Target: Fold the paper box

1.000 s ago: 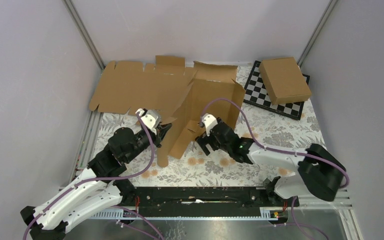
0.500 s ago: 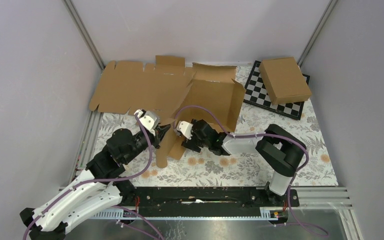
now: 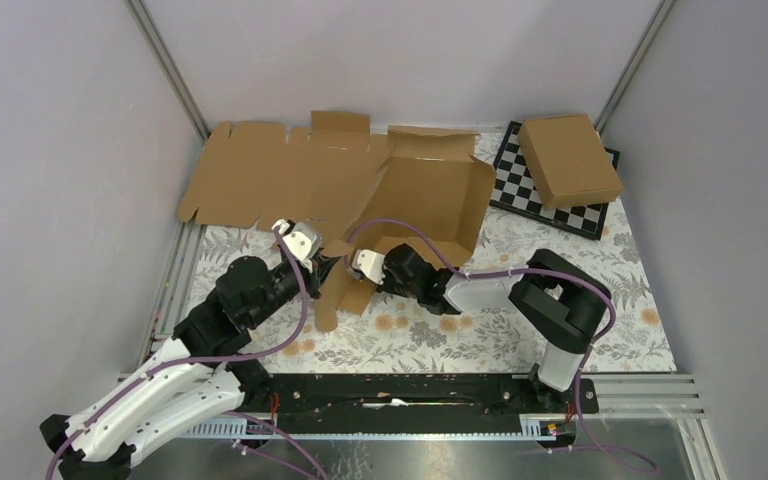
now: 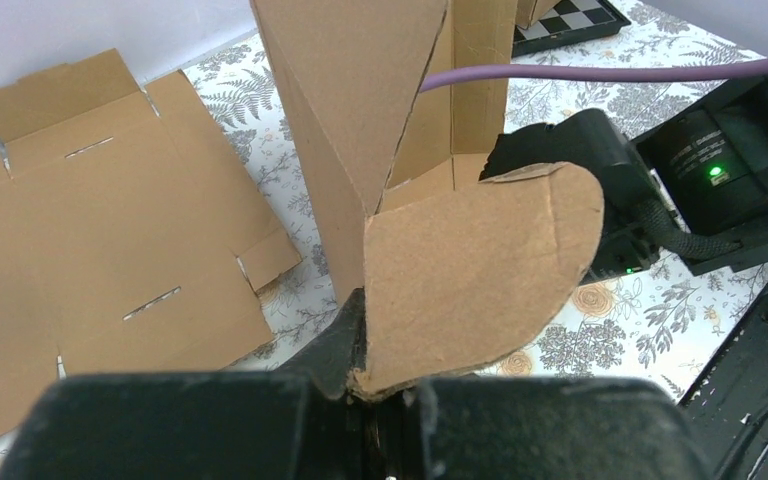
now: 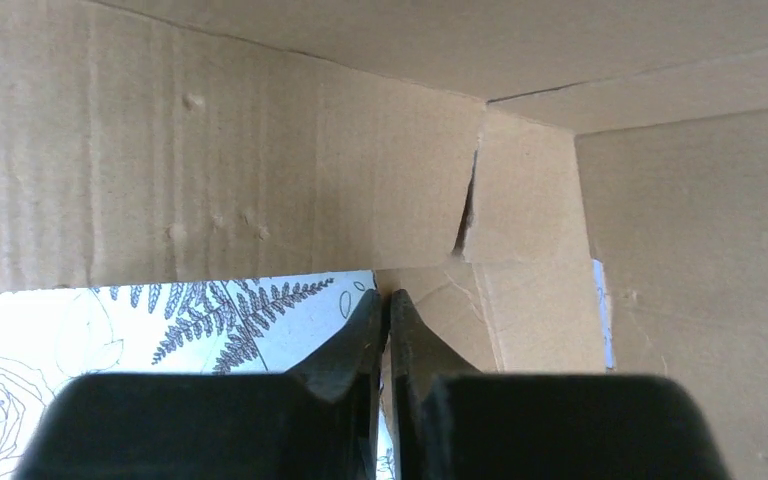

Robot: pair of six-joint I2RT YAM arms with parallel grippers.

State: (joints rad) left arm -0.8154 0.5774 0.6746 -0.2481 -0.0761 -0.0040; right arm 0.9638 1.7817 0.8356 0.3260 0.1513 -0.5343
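flat cardboard sheet (image 3: 280,175) lies rear-left | left gripper (image 4: 365,380) clamped on rounded flap (image 4: 480,270) of paper box (image 3: 430,195) | paper box centre, half-raised, walls up | right gripper (image 5: 388,300) inside it, tips nearly together at a wall's lower edge — pinch unclear | closed brown box (image 3: 570,160) on chessboard (image 3: 580,215), rear-right

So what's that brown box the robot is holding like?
The paper box is plain brown cardboard, only half folded: some walls stand up, other flaps hang open. It sits mid-table on the flowery cloth. The left hand pinches its rounded flap, and the right hand looks shut on a lower edge inside it.
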